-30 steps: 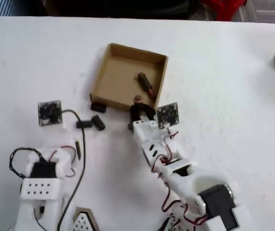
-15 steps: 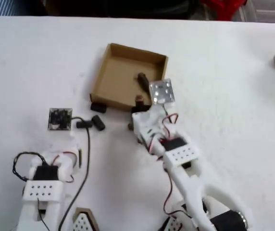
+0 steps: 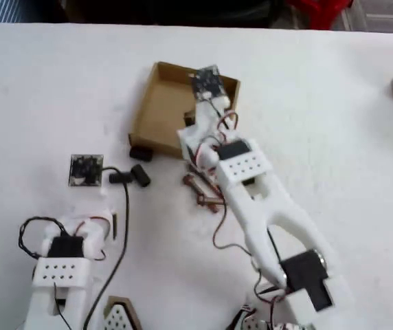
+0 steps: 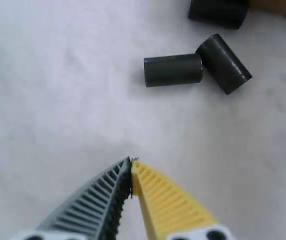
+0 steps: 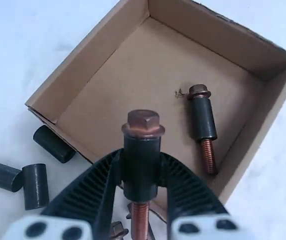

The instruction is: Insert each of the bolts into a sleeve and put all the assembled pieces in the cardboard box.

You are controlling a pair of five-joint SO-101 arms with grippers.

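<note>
**Right arm holds a sleeved bolt over the box, left arm sits back**

The right arm (image 3: 265, 213) stretches in a long diagonal from the table's near right edge towards the box (image 3: 148, 103). Its wrist is over the box's near wall. The right gripper (image 5: 141, 165) is clamped around the held bolt (image 5: 142, 150), a copper bolt standing upright inside a black sleeve. Each ribbed black finger presses one side of the sleeve. The hexagonal head sticks out above the fingers and the threaded end shows below them. In the right wrist view the held bolt is above the near edge of the box, and the box floor lies open beyond it.

The boxed bolt (image 5: 203, 125), also in a sleeve, lies flat on the box floor close to one side wall.

The left arm (image 3: 59, 265) is folded back at the table's near left corner, well apart from the box. The left gripper (image 4: 131, 167) points down at the bare white table (image 3: 320, 103). Its grey and yellow fingers meet at the tips with nothing between them.

Three empty sleeves (image 3: 140, 174) lie on the table just outside the box's near left corner. Two of them touch end to end, and the third lies just beside the box wall. Loose bolts (image 3: 203, 192) lie on the table beside the right arm, near the box.
</note>
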